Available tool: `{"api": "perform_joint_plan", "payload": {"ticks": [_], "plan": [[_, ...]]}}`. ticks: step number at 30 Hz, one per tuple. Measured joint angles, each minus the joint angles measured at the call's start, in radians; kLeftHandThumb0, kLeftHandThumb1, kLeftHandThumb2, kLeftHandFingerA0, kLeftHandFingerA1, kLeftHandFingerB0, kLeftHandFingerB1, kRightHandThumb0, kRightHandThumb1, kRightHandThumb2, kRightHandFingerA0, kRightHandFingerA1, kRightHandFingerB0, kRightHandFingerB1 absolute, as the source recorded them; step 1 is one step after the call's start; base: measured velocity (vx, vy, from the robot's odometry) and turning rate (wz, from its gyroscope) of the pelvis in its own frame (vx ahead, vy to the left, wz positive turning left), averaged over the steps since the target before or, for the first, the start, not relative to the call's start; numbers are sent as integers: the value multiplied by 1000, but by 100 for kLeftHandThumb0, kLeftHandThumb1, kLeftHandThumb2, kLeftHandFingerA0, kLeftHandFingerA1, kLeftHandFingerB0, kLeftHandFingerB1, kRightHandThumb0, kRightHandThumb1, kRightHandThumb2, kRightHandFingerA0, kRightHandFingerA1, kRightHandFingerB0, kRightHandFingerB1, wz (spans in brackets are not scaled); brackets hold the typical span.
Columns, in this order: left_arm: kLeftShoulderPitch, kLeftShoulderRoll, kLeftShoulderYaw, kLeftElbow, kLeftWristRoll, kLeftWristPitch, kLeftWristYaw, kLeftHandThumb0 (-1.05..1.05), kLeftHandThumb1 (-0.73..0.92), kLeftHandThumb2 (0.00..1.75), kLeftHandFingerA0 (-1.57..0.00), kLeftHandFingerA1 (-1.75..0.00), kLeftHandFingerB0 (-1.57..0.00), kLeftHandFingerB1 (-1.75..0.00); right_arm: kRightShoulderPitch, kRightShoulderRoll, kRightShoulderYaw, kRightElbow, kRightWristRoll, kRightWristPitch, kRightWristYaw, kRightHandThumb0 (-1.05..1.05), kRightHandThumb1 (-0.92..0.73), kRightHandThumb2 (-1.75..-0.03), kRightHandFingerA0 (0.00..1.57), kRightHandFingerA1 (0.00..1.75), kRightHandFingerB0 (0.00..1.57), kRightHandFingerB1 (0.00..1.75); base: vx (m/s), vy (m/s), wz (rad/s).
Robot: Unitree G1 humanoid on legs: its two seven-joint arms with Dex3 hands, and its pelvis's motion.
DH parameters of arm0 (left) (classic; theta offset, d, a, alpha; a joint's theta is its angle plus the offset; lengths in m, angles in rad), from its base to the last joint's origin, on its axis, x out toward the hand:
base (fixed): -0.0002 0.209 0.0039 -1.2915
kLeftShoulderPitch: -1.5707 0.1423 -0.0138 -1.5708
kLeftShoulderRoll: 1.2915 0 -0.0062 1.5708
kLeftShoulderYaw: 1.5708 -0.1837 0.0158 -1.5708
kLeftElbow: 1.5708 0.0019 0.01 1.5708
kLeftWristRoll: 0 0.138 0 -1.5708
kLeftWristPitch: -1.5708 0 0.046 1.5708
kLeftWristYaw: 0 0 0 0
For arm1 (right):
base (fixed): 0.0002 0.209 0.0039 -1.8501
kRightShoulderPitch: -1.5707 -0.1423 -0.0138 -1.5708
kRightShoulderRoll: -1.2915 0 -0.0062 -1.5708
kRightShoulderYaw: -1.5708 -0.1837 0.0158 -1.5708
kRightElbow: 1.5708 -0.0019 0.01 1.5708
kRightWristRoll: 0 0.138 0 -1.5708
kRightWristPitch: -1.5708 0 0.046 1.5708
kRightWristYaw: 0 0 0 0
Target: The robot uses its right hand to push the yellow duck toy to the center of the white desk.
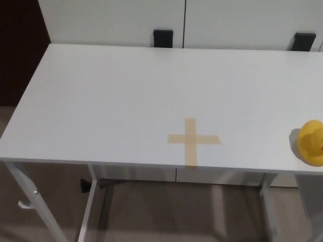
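Nearest to the camera is the front edge of the white rectangular desk (101,101), and under this edge the thin white metal legs (93,201) go down to a grey-brown floor (176,212). The white strip under the top is the lower part of the white panel behind the desk. On the desk top, close to the front edge and a little to the right of the middle of the picture, a cross of pale tan tape (191,140) is stuck flat; its lower arm reaches almost to the edge. The small yellow rubber duck toy (311,142) stands at the far right of the picture, near the front right corner of the desk, and the picture border cuts part of it. A small red mark shows on its right side. The duck is well apart from the tape cross, with bare white surface between them. Behind the desk there is a white wall or panel, and two black brackets (163,38) sit just at the back edge, one near the middle and one at the right. No hand of the robot shows in the head view, so I cannot tell the state of the fingers of either hand.
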Motion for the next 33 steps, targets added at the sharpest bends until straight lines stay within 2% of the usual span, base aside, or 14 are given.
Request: {"api": "perform_joint_plan", "payload": {"ticks": [1, 2, 5, 6, 8, 10, 11, 13, 17, 18, 25, 26, 27, 33], "plan": [[-2, 2, 4, 5, -1, 0, 0, -18, 63, 68, -87, -70, -81, -66, -1, -3, -6, 5, 2, -7, 0, -28, -57, -66, 72, 71, 36, 62, 0, 0, 0], [-9, 7, 22, 24, -9, 0, 0, -17, 62, 71, -87, -70, -81, -66, -10, -13, -43, 13, 21, -27, 2, -41, -60, -59, 64, 90, 31, 66, 0, 0, 0], [-10, 13, 42, 44, -19, 0, 0, -17, 62, 71, -87, -70, -81, -66, -21, -34, -105, -10, 61, -37, 9, -41, -60, -59, 64, 90, 31, 66, 0, 0, 0], [-10, 13, 43, 47, -20, 0, 0, -17, 63, 70, -85, -69, -76, -65, -23, -37, -113, -17, 67, -37, 11, -59, -64, -59, 32, 95, 22, 69, 0, 0, 0], [-10, 14, 53, 56, -28, -1, 0, -17, 65, 69, -84, -68, -75, -64, -31, -47, -143, -54, 92, -33, 21, -75, -64, -64, 21, 87, 15, 67, 0, 0, 0], [-10, 14, 58, 59, -33, -1, 0, -18, 66, 67, -84, -67, -74, -64, -66, -67, -170, -124, 121, 7, 32, -74, -72, -61, 18, 89, 16, 68, 0, 0, 0], [-12, 14, 59, 59, -35, -1, 0, -18, 64, 66, -86, -68, -76, -64, -85, -81, -175, -154, 131, 26, 36, -76, -60, -95, 23, 70, 16, 59, 0, 0, 0], [-13, 14, 60, 60, -37, -1, 0, -19, 64, 66, -87, -69, -79, -65, -104, -95, -179, -200, 141, 49, 39, -73, -63, -97, 22, 62, 13, 52, 0, 0, 0], [-14, 14, 62, 63, -41, -1, 0, -19, 64, 67, -86, -69, -78, -65, -151, -119, -170, -377, 159, 113, 50, -70, -64, -96, 19, 55, 15, 48, 0, 0, 0], [-14, 14, 62, 63, -41, -1, 0, -17, 64, 69, -85, -68, -78, -65, -158, -121, -167, -401, 160, 122, 51, -74, -83, -65, 20, 45, 23, 34, 0, 0, 0], [-22, 14, 63, 67, -46, -1, 0, -17, 65, 66, -85, -67, -75, -63, -281, -163, -62, -596, 141, 244, 52, -70, -88, -67, 15, 37, 20, 28, 0, 0, 0], [-22, 14, 63, 67, -46, -1, 0, -17, 65, 67, -84, -67, -76, -63, -292, -166, -50, -605, 138, 256, 53, -35, -55, -111, 1, 51, 0, 48, 0, 0, 0], [-22, 14, 62, 67, -46, -1, 0, -17, 65, 68, -84, -67, -77, -64, -312, -169, -26, -623, 133, 281, 55, -68, -89, -66, 10, 36, 15, 30, 0, 0, 0], [-22, 14, 63, 68, -48, -2, -1, -17, 64, 66, -86, -67, -77, -63, -411, -160, 88, -642, 101, 366, 55, -71, -88, -65, 10, 34, 15, 30, 0, 0, 0]]}}
